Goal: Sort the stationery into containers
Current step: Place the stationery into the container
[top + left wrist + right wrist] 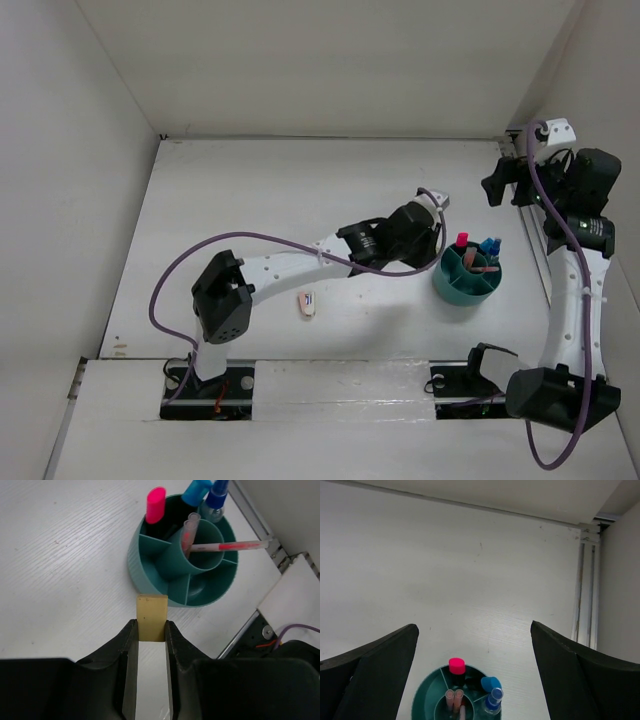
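Observation:
My left gripper point(151, 630) is shut on the tan eraser cube point(152, 616) and holds it just beside the near rim of the teal organiser cup point(150, 575). The cup holds a pink-capped highlighter point(155, 505), a blue-capped highlighter point(196, 491), a clear blue-capped bottle point(216, 497) and thin pink-orange pens point(189, 530). In the top view the left gripper point(430, 225) is left of the cup point(468, 280). The pinkish block point(308, 303) lies on the table under the left arm. My right gripper point(475, 630) is open and empty, raised behind the cup point(427, 700), at the far right in the top view point(497, 183).
A metal rail point(535, 255) runs along the table's right edge, close to the cup. White walls enclose the table on the left, back and right. The left arm's purple cable point(270, 238) loops over the table's middle.

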Tool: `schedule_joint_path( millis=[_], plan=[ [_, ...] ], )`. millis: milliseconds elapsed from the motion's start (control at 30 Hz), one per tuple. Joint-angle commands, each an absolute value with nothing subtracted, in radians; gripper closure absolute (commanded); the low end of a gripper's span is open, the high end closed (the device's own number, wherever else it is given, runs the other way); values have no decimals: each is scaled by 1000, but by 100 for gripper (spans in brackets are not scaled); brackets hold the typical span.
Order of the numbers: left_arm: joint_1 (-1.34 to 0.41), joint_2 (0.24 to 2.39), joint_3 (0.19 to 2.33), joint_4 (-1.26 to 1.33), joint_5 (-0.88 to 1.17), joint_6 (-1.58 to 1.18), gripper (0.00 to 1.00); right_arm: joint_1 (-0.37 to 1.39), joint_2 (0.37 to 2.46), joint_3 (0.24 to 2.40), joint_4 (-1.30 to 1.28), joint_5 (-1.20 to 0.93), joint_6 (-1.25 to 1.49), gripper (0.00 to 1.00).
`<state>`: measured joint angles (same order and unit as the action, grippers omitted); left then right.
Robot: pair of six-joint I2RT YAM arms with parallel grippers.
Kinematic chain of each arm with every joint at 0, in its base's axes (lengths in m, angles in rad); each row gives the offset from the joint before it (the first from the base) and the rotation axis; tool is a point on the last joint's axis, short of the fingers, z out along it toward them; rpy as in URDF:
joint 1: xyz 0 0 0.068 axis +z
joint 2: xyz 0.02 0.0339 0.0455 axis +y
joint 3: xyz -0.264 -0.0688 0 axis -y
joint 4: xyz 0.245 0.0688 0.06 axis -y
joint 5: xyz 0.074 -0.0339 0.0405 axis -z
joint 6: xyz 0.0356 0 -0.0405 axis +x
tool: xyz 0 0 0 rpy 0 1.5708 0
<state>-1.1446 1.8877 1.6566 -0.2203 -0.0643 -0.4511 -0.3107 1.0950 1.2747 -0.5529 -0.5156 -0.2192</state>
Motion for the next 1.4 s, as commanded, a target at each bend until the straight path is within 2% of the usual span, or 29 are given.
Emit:
schedule_joint_path(
  millis=[0,133,1367],
  plan=[
    [-1150,1885,1712,-143,18,-446,100,-305,1072,1273,-469,-427,-167,0],
    [-1150,1905,1732,-118,54,-457,100,-305,1072,1273,-460,-367,-146,0],
    [-1160,2100,1770,28,97,-515,100,-305,1052,1264,-442,-376,-137,0]
  ],
)
